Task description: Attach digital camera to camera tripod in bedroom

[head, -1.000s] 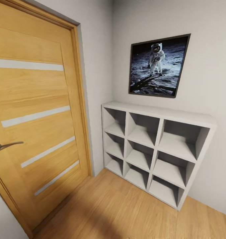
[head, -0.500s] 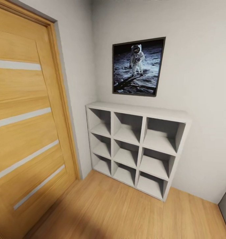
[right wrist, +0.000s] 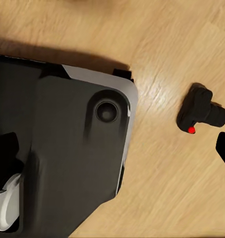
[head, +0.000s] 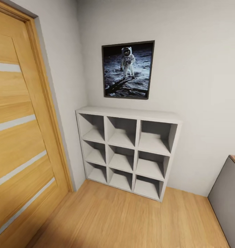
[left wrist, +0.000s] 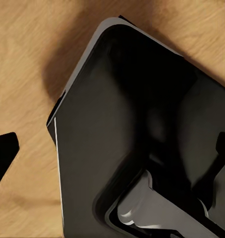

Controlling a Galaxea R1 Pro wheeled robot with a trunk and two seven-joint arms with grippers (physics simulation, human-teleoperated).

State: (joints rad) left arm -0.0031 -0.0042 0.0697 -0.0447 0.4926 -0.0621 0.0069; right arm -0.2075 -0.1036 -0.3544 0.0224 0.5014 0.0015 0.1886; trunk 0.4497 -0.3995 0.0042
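Note:
The digital camera point(right wrist: 200, 112), small and black with a red dot, lies on the light wood floor point(right wrist: 157, 163) in the right wrist view, a short way from my dark base point(right wrist: 68, 148). My right gripper point(right wrist: 112, 153) hangs open above the floor, and one black fingertip point(right wrist: 224, 148) shows just beside the camera without touching it. My left gripper point(left wrist: 112, 148) is open too, over the base point(left wrist: 107, 129), with nothing between its fingers point(left wrist: 3, 153). The camera tripod is out of view.
Ahead, a white nine-cube shelf point(head: 127, 146) stands against the wall under a framed astronaut picture point(head: 128, 70). A wooden door point(head: 17, 137) is at the left. The corner of a grey cabinet point(head: 227, 199) juts in at the right. Wood floor point(head: 124, 220) lies between.
The head view has turned right: door, shelf and picture slid left in the picture, the door handle left the frame, and the grey cabinet came in at the right.

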